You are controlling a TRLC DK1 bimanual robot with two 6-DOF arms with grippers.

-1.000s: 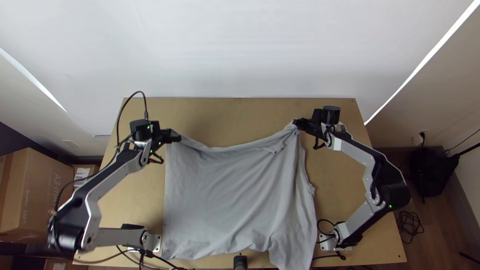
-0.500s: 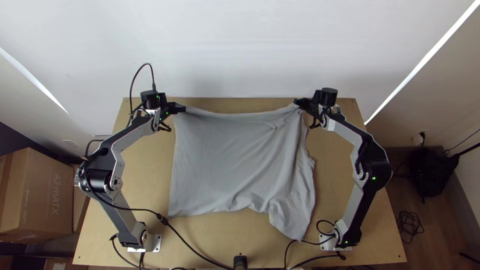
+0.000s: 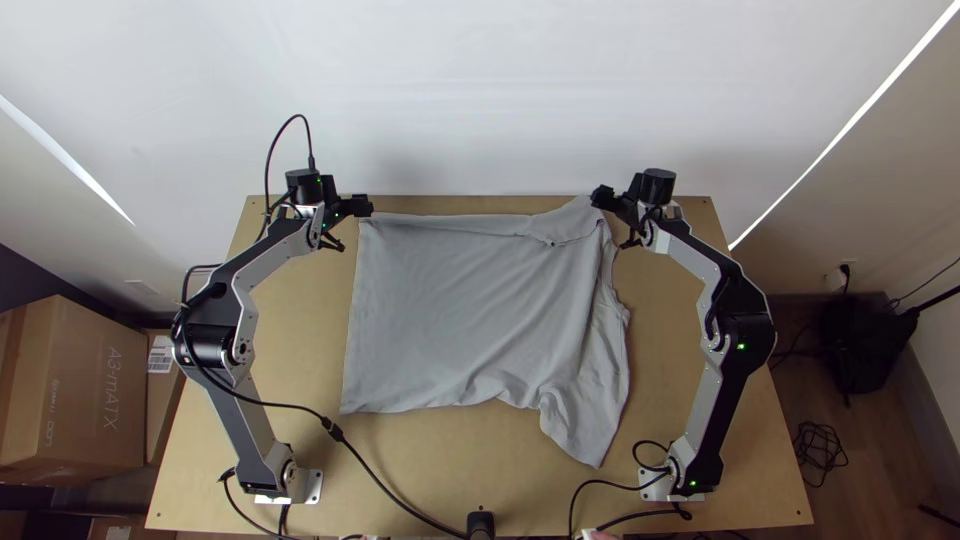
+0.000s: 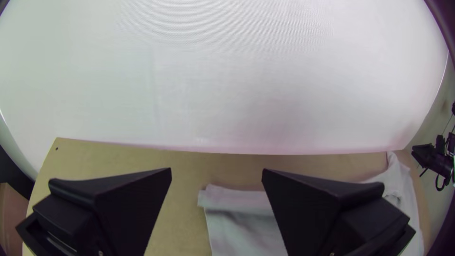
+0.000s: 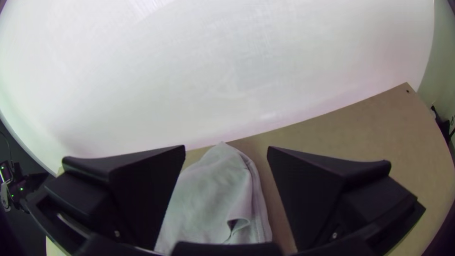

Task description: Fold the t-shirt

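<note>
"T-shirt (image 3: 470,310) in the top view?"
"On the counter (image 3: 670,350), mostly spread, one end rumpled. Light, soft, easily creased, I'd judge."
"Left wrist view?"
"My left tool (image 4: 216,173) gapes, a corner showing in the gap. I'd pinch there."
"Right wrist view?"
"My right tool (image 5: 226,150) is parted too; I'd take the peaked corner, layers together."

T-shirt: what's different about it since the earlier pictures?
The left gripper and right gripper moved toward the far edge of the table, drawing the t-shirt along; both are now open and have let go of its far corners. It's still mostly spread out.
</note>
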